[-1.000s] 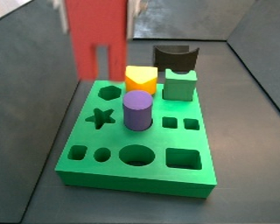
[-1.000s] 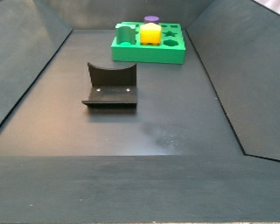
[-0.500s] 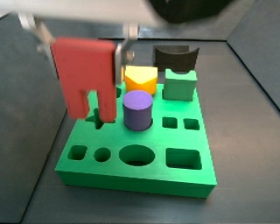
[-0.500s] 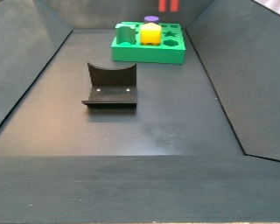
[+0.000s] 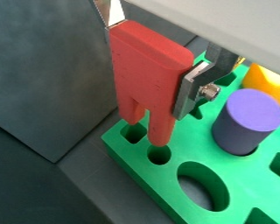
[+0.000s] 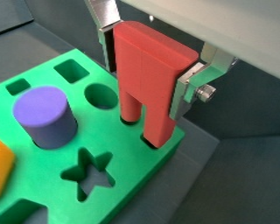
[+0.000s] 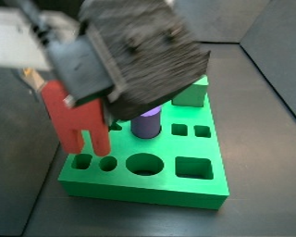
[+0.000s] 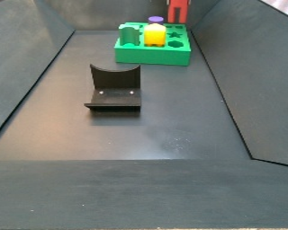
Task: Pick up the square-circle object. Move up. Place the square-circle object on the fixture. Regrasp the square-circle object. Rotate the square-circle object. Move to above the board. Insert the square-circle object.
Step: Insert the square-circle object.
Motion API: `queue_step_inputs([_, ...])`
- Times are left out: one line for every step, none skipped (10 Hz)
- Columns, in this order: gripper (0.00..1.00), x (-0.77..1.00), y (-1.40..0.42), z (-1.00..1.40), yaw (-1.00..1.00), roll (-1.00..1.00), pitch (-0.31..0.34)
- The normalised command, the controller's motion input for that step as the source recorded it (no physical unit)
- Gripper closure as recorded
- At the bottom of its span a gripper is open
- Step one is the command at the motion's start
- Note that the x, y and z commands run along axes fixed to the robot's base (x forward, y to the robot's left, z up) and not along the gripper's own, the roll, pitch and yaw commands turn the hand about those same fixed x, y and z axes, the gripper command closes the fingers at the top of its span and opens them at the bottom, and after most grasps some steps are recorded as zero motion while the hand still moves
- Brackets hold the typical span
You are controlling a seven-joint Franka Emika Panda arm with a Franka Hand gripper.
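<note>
At the bottom of a side view, the dark grey floor (image 8: 147,180) lies bare and dull, with sloping dark walls rising on both flanks. Above it in the frame, left of centre, the fixture (image 8: 114,87) stands alone on the floor, well apart from everything else, with open floor all round it. Farther back, near the top of the frame, sits the board (image 8: 155,48), with a yellow block (image 8: 154,35) and a purple cylinder (image 8: 157,20) standing in it; the red piece (image 8: 179,10) shows just above its far right corner, at the frame's top edge.

In the closer side view the board (image 7: 176,180) fills the lower middle, its front row of cut-outs open. The red piece (image 7: 77,122) hangs over the board's left edge, near the front corner, its two prongs pointing down at the holes there. The tool's bulky dark body fills the upper centre and hides much of the board's back half; only the cylinder (image 7: 145,124) and part of a green cube (image 7: 191,93) peep out under it.

In both wrist views the tool (image 6: 152,70) is clamped on the red piece (image 5: 149,74), silver fingers (image 5: 196,85) pressed on its two sides. The round prong hangs over a small round hole at the board's edge (image 5: 136,162); the square prong hangs over the neighbouring hole. Beyond that edge is bare floor (image 5: 38,79). The cylinder (image 6: 45,118) stands near the piece, apart from it, and a star hole (image 6: 88,171) lies open.
</note>
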Motion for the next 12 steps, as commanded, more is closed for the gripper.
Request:
queue_step_inputs([1.0,-0.02,-0.05,-0.27,0.0,0.08,-0.1])
queue_step_inputs([1.0,0.16,-0.02,-0.23,0.02,0.0,-0.066])
queue_step_inputs([1.0,0.23,-0.11,-0.2,0.0,0.05,-0.034])
queue_step_inputs([1.0,0.22,-0.31,-0.29,0.0,0.25,0.0])
queue_step_inputs([1.0,0.27,-0.13,-0.16,0.0,0.22,0.024])
queue_step_inputs([1.0,0.0,-0.21,-0.12,0.0,0.34,0.0])
queue_step_inputs([1.0,0.0,-0.03,-0.22,-0.07,0.33,0.033])
queue_step_inputs([1.0,0.0,0.0,-0.44,-0.02,0.31,0.0])
queue_step_inputs([1.0,-0.17,0.0,-0.74,-0.03,0.29,-0.09])
queue_step_inputs([1.0,-0.18,0.0,-0.82,-0.01,0.26,-0.097])
queue_step_inputs([1.0,-0.17,-0.01,-0.83,-0.02,0.25,-0.101])
queue_step_inputs([1.0,-0.09,-0.09,-0.83,-0.1,0.24,-0.109])
